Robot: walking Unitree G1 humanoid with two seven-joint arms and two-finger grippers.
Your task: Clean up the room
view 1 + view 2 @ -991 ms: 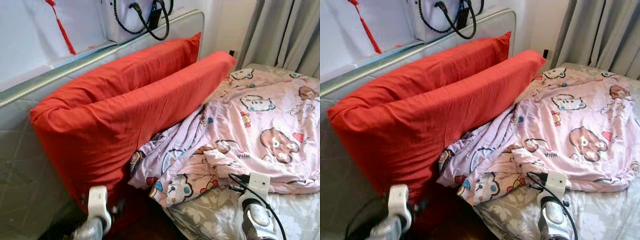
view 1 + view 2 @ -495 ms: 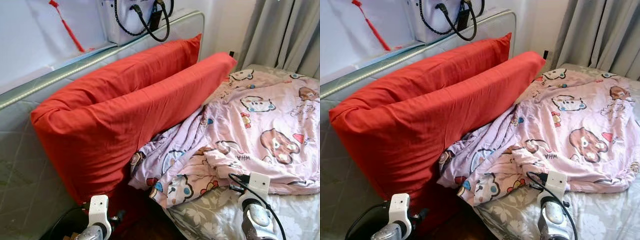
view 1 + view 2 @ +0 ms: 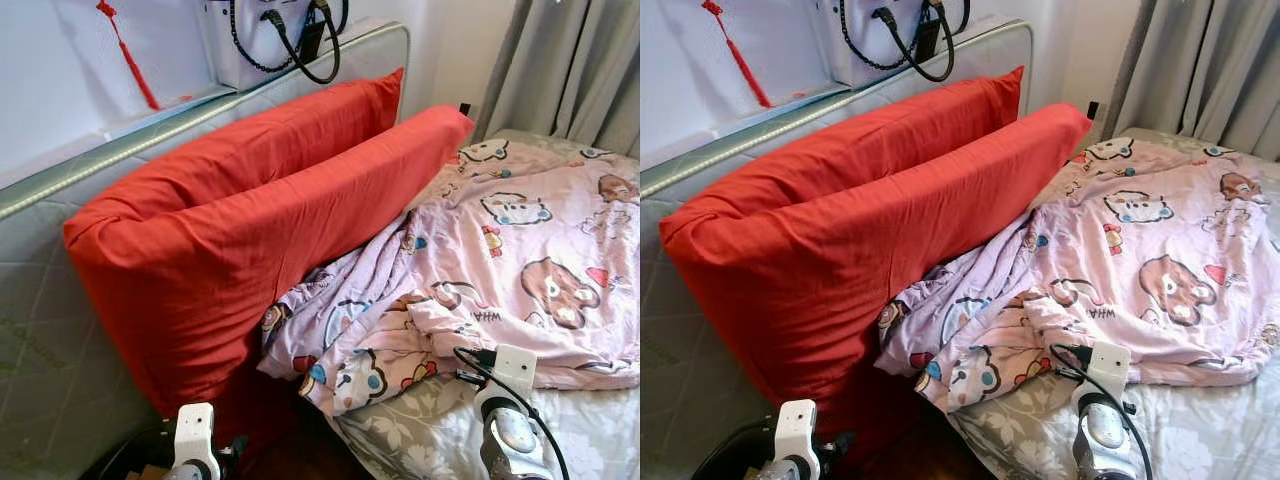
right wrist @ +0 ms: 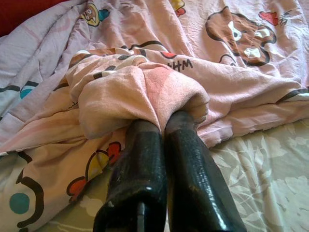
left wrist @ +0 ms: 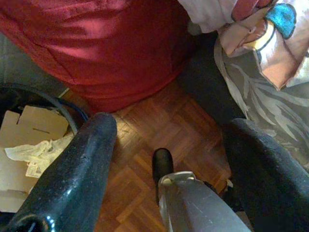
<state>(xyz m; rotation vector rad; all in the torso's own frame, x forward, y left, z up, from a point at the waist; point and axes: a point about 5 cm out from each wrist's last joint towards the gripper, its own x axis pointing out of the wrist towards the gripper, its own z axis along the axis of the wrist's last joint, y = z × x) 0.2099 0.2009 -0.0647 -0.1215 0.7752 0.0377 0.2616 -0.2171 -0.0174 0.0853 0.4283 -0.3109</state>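
A pink cartoon-print blanket [image 3: 520, 230] lies crumpled across the bed, its edge bunched near the foot corner. My right gripper [image 4: 164, 123] is shut on a fold of that blanket [image 4: 140, 92], with the cloth pinched between the two black fingers [image 4: 140, 164]. One long red pillow [image 3: 250, 230], folded double, leans against the headboard, the front half overlapping the blanket. My left gripper [image 5: 169, 130] is open and holds nothing. It hangs low over the wooden floor [image 5: 145, 130] beside the bed, just below the red pillow's [image 5: 96, 43] lower end.
A padded grey headboard [image 3: 40, 330] runs along the left, with a white bag [image 3: 270, 30] on its ledge. Grey curtains [image 3: 580, 60] hang at the back right. A dark bin holding cardboard and tissue [image 5: 29, 140] stands on the floor by the left gripper. Floral grey sheet [image 3: 420, 420] shows under the blanket.
My left arm has dropped lower, away from the red pillow's end. The right arm keeps its hold on the blanket and has hardly moved.
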